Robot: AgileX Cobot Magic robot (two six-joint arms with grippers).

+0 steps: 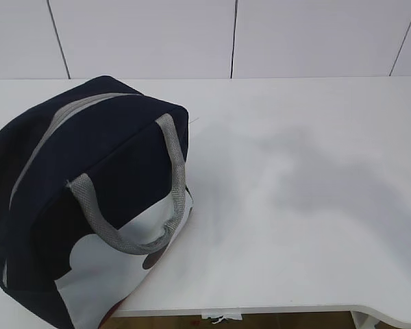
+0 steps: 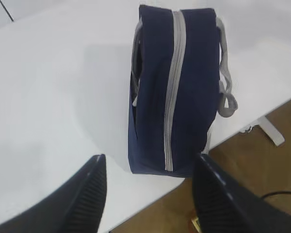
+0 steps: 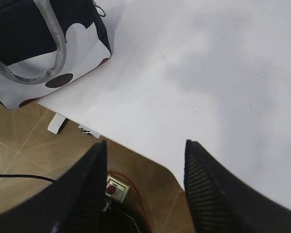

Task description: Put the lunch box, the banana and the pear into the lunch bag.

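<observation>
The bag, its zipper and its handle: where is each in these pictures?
bag (image 1: 103,144), exterior view, on its navy top panel.
zipper (image 2: 172,92), left wrist view, midway along the grey strip.
handle (image 3: 58,53), right wrist view, on the grey webbing loop over the white side panel.

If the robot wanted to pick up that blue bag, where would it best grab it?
Probably by the grey handle on the lunch bag's near side, coming from the table's front edge. The handle loops loosely clear of the fabric, so a finger could slip behind it, while the bag's body looks too wide for the open right gripper. The zipper looks closed.
</observation>
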